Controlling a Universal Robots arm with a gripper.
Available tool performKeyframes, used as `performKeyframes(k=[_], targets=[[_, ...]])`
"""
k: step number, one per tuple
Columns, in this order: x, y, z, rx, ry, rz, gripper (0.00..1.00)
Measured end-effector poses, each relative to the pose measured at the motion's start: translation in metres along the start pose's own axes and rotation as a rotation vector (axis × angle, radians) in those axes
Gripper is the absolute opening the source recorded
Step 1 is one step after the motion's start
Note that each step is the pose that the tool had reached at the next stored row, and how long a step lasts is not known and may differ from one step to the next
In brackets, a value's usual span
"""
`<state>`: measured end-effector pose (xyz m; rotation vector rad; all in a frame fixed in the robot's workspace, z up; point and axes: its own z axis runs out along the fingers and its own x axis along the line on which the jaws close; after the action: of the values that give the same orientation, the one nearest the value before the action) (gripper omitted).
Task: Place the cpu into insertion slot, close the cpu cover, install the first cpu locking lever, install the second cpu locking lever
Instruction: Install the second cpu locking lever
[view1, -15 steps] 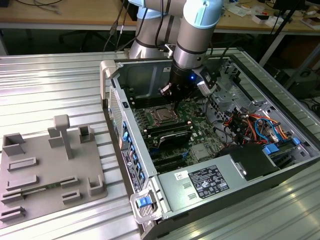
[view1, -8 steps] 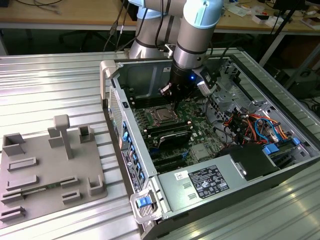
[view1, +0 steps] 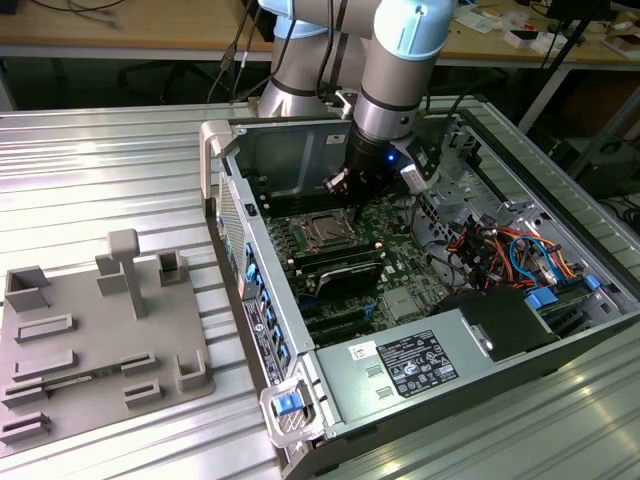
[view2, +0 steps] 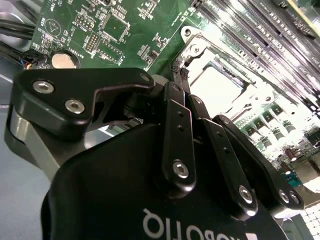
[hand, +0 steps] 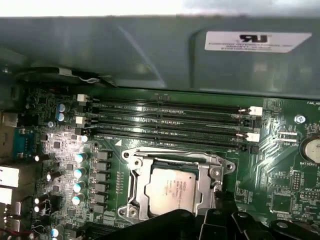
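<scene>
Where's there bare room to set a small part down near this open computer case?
Free: the ribbed metal table beyond the grey fixture tray, at the exterior view's left of the computer case. Crowded: inside the case, where the hand hangs beside the cpu, and the cable bundle past it.

In the first wrist view, the gripper (hand: 220, 220) hides the cpu cover (hand: 175, 172)'s near edge; locking levers are indistinct.
</scene>
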<state>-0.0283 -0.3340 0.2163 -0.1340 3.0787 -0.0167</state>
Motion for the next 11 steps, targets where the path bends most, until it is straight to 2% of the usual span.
performKeyframes(k=[2,6,8,11], targets=[[0.0006,-0.0072,0.0000,0.0023,0.0003,0.000,0.11],[0.0014,-0.0160,0.0001,0.0066,0.0009,0.000,0.11],[0.0016,-0.0185,0.0000,0.0101,0.0013,-0.001,0.11],[0.0017,-0.0211,-0.0034,0.0134,0.0016,-0.001,0.11]])
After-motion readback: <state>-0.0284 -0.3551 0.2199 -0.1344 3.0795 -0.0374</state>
